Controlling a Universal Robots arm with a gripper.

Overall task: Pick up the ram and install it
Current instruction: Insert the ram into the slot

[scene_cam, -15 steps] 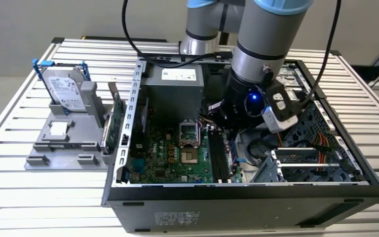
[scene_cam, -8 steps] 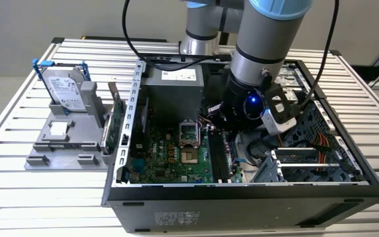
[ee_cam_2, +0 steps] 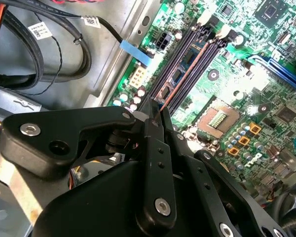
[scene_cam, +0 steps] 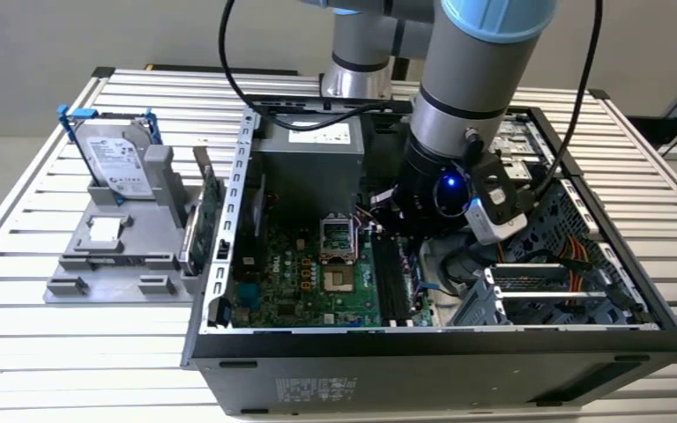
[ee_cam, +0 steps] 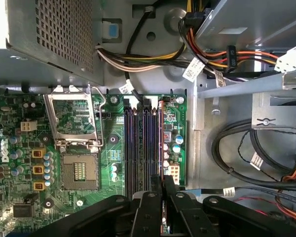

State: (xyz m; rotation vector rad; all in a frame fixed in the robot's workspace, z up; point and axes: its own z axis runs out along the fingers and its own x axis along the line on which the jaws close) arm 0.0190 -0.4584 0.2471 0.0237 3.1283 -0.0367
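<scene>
here the arm reaches down into the open computer case (scene_cam: 433,339), which lies on its side on the slatted table (scene_cam: 33,344), and the gripper (ee_cam_2: 155,116) hangs low over the motherboard (scene_cam: 303,278) at the memory slots (ee_cam: 143,143). its two black fingers (ee_cam_2: 158,148) are pinched together on the ram (ee_cam_2: 185,74), seen edge-on in both wrist views as a thin reddish line running along one of the dark slots, the one toward the board's edge nearest the drive bays. whether the ram is fully seated in that slot cannot be told

around it things are crowded: the empty cpu socket (ee_cam: 79,143) with its metal frame sits just beside the slots on one side, a row of small capacitors (ee_cam: 167,148) and a white connector on the other. a bundle of black cables (ee_cam: 246,153) loops over the bare metal floor of the case near the gripper (close, but apart from the fingers), and coloured power leads (ee_cam: 212,54) run past the grey power supply (scene_cam: 309,176) at the far end of the slots

outside the case, toward the exterior view's left on the table, a grey holder (scene_cam: 121,256) carries a silver hard drive (scene_cam: 121,159) in a blue frame, standing upright, with a green expansion card (scene_cam: 204,225) on edge just beside the case wall
</scene>
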